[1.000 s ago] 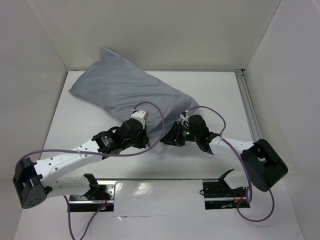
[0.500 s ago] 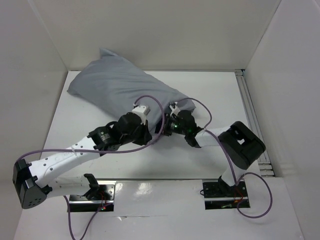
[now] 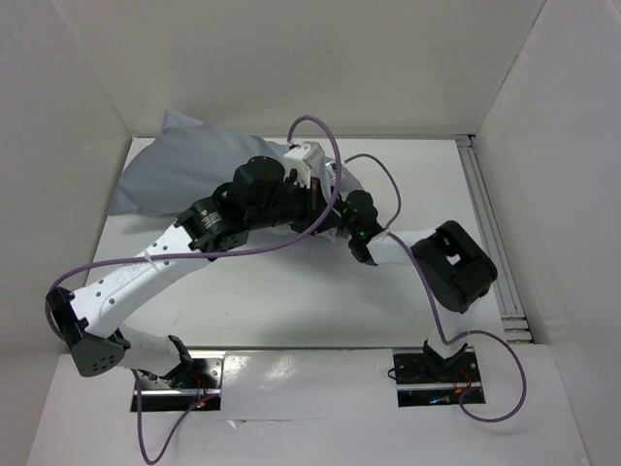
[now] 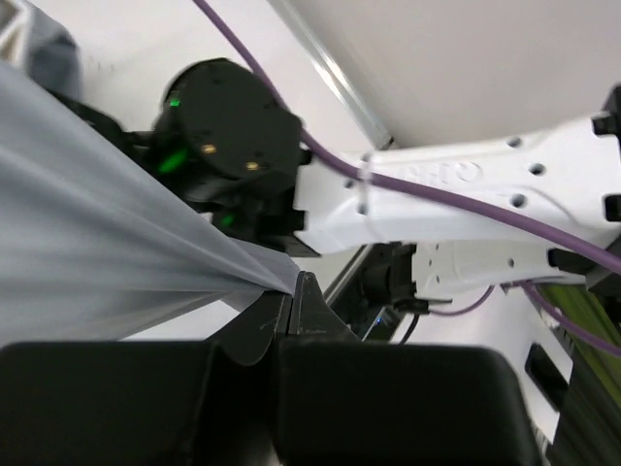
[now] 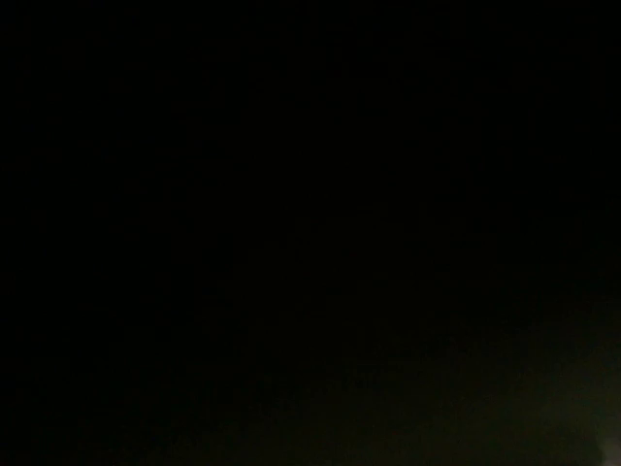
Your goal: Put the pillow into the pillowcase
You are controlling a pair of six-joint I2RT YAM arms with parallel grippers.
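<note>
Your surface (image 3: pixel 291 301) is a plain white top, boxed in by white walls (image 3: pixel 320 68) on the left, far and right sides. The only loose thing you have lying on it is the grey pillowcase (image 3: pixel 170 175). It is a long, mostly smooth stretch of cloth in the far left corner, its outer end up against the far wall and reaching the left one. Its other end runs toward the middle of the far edge, where the arms cover it. A metal rail (image 3: pixel 485 223) runs along the right edge. At the near edge the left mounting plate (image 3: pixel 184 374) and the right mounting plate (image 3: pixel 432 372) sit flat, well apart.
</note>
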